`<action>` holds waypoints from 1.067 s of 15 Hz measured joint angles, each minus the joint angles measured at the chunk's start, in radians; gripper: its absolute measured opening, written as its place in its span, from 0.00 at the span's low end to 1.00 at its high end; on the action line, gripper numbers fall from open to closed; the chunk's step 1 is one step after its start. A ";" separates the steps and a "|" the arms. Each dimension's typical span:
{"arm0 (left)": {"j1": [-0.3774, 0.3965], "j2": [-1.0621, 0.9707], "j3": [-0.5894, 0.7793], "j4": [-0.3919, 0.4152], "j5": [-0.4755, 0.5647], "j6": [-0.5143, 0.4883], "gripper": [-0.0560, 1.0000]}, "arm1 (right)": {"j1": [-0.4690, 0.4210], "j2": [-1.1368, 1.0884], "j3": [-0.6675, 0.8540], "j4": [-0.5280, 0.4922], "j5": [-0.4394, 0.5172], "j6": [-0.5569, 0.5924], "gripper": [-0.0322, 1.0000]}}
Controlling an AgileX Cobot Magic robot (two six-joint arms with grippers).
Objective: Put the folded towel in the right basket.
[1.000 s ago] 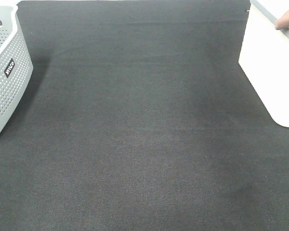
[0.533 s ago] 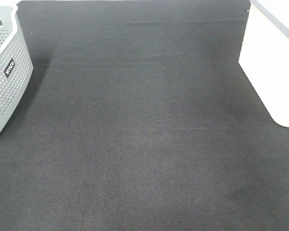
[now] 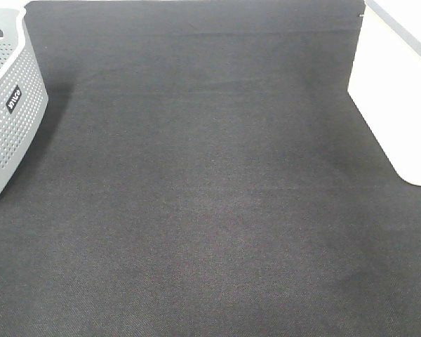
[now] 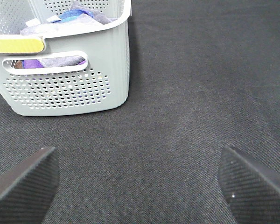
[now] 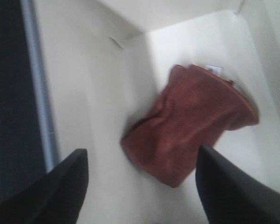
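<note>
A rust-red folded towel [image 5: 189,123] lies inside the white right basket [image 5: 98,116], resting against its wall and floor. My right gripper [image 5: 140,186] is open above it, fingers apart and empty. In the exterior high view the white basket [image 3: 396,91] shows at the right edge; the towel is hidden there and neither arm shows. My left gripper [image 4: 140,182] is open and empty over the black mat, in front of the grey perforated basket [image 4: 70,79].
The grey perforated basket [image 3: 7,105] at the left holds several coloured cloths [image 4: 60,18]. A black mat [image 3: 210,196] covers the table between the two baskets.
A fingertip-like pink shape at the white basket's rim one second ago is gone from the exterior high view. Nothing else has moved.
</note>
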 joint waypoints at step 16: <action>0.000 0.000 0.000 0.000 0.000 0.000 0.88 | 0.443 -0.239 0.086 -0.184 0.001 0.121 0.64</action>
